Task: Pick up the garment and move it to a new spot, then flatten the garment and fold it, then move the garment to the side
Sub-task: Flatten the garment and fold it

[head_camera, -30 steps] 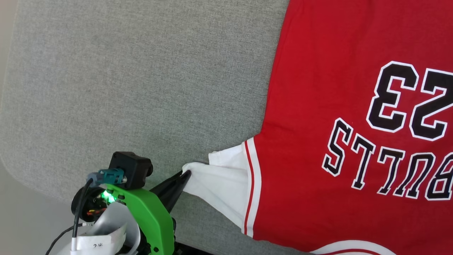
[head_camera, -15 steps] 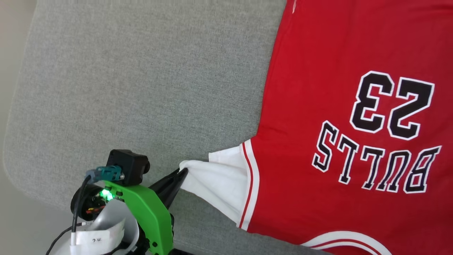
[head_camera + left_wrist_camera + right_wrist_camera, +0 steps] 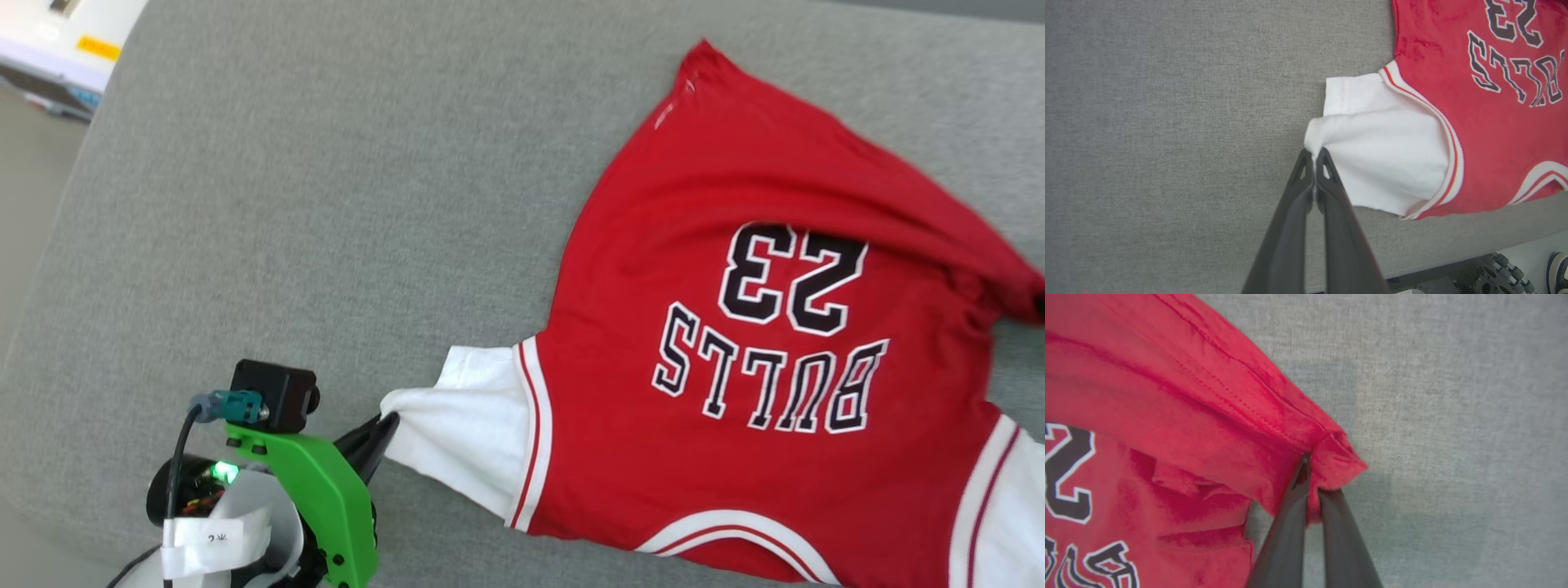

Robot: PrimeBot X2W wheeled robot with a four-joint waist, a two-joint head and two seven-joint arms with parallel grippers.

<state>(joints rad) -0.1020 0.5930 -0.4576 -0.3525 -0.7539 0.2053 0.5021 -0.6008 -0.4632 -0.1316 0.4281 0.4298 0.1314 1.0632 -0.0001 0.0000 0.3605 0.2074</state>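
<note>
The garment (image 3: 735,392) is a red jersey T-shirt with white sleeves and black-and-white lettering, lying chest up on the grey fabric surface (image 3: 326,204). My left gripper (image 3: 385,423) is shut on the tip of its white sleeve (image 3: 1384,155), which is pulled out to a point; the left wrist view has the left gripper (image 3: 1313,153) pinching that cloth. In the right wrist view my right gripper (image 3: 1312,473) is shut on a corner of the red hem (image 3: 1335,457), which is gathered into a raised fold. The garment's far right side runs out of the head view.
Bare grey surface spreads left of and beyond the garment. Its rounded edge (image 3: 49,245) runs down the left, with floor past it. A white object (image 3: 57,41) sits at the upper left. The near edge (image 3: 1453,257) shows in the left wrist view.
The head camera has shifted, taking in more of the garment. The red hem on the right has been gathered into a raised ridge. My left gripper still holds the sleeve tip.
</note>
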